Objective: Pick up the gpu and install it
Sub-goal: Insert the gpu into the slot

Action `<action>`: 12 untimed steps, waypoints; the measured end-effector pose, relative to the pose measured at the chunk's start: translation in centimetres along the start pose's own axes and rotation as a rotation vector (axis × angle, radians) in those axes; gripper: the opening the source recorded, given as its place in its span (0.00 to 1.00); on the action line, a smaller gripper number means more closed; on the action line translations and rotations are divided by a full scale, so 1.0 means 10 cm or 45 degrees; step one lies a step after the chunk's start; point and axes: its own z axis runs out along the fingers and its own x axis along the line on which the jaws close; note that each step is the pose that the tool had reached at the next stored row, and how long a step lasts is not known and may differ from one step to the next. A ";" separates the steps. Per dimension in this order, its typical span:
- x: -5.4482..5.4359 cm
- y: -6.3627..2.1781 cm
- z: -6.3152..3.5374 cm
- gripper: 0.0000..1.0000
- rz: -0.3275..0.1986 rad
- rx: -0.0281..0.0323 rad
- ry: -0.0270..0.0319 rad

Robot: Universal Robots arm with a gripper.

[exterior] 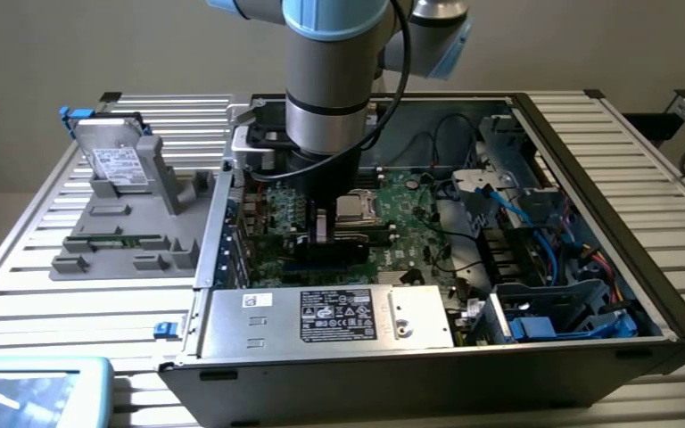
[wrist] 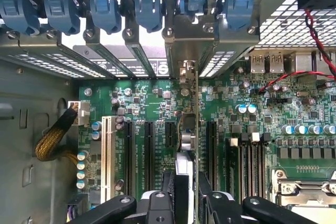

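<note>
The open computer case [exterior: 581, 160] lies on a slatted table, and my arm reaches down into it over the green motherboard [exterior: 408, 214]. In the wrist view the gpu [wrist: 196, 124] shows edge-on as a thin upright card. Its silver bracket end [wrist: 185, 72] stands at the case's rear slot openings, and its lower edge runs along an expansion slot between the black slots [wrist: 148, 150]. My gripper [wrist: 190, 184] is shut on the card's near end, one dark finger on each face. In the exterior view the gripper [exterior: 318, 227] sits low over the board, with the card's black body [exterior: 325, 257] under it.
Blue slot latches [wrist: 105, 9] line the rear wall above the slots. A CPU socket [exterior: 357, 212] lies beside the gripper, and the power supply [exterior: 325, 316] is in front. Cables and a drive cage [exterior: 557, 303] crowd the exterior view's right. A grey fixture holding a hard drive [exterior: 117, 160] stands left.
</note>
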 end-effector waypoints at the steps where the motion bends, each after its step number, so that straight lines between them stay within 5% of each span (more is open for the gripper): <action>1: 0.00 0.000 0.000 0.28 0.000 0.0001 -0.0007; 12: 0.00 0.000 0.001 0.28 -0.006 0.0010 -0.0022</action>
